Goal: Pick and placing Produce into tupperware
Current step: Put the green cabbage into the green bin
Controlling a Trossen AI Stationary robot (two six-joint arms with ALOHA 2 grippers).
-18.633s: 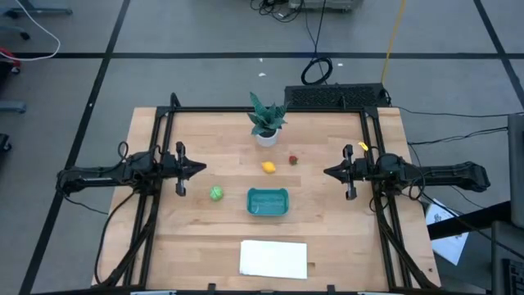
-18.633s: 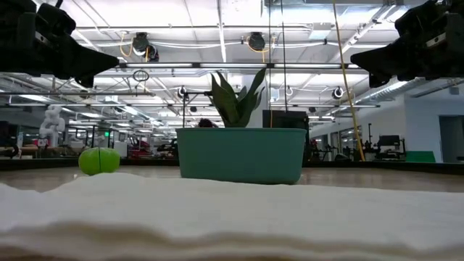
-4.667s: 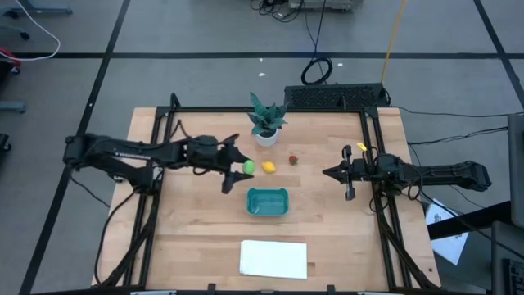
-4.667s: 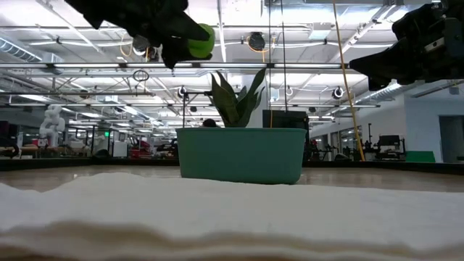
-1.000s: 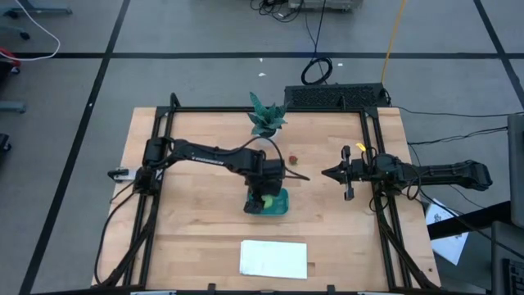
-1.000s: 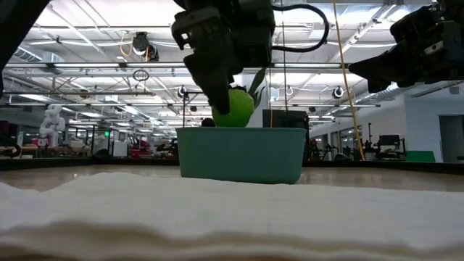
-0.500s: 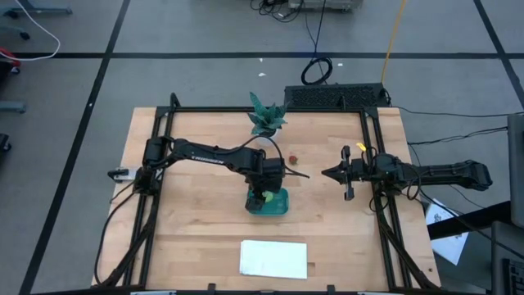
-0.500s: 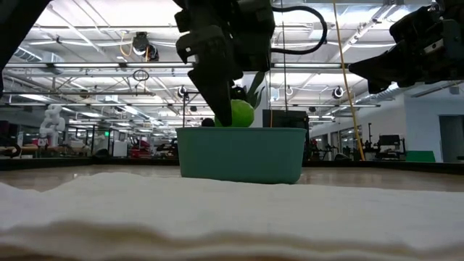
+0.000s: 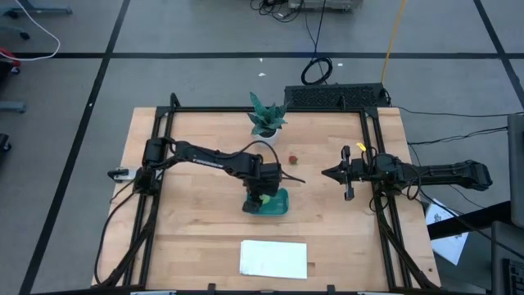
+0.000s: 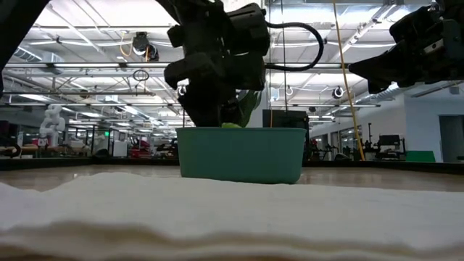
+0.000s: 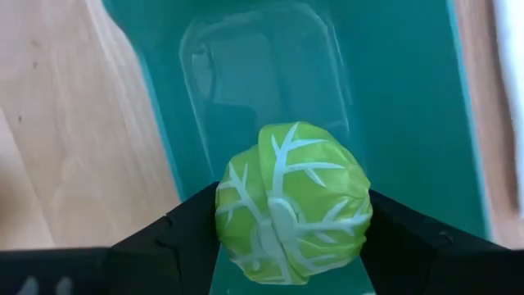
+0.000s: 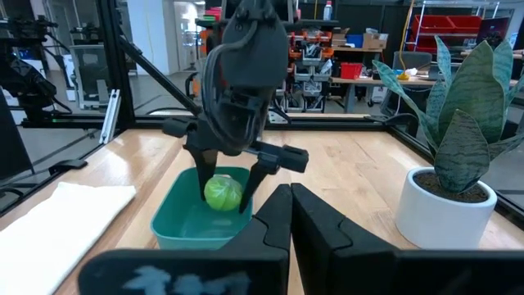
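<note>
The round light-green produce piece (image 11: 291,197) sits between the fingers of my left gripper (image 9: 262,200), low inside the teal tupperware (image 9: 281,205). In the low view only its top (image 10: 232,125) shows above the tupperware's rim (image 10: 239,156). A small dark red piece (image 9: 292,159) lies on the table, beyond the tupperware toward the far edge. The yellow piece is hidden, probably under my left arm. My right gripper (image 9: 325,173) hangs shut and holds nothing, to the right of the tupperware and above the table. My left gripper pinches the green piece by two opposite sides (image 11: 225,209), one finger (image 11: 184,233) on each. The fingers come from above, pointing down into the tupperware (image 12: 184,221). Whether the piece rests on the tupperware's floor, I cannot tell.
A spiky green plant in a white pot (image 9: 266,119) stands at the far middle of the table. A white flat sheet (image 9: 273,258) lies near the front edge. Dark frame rails run along the table's left and right sides.
My left gripper has gone down into the tupperware with the green piece still between its fingers. The piece hung above the rim a second ago and now sits almost wholly below it.
</note>
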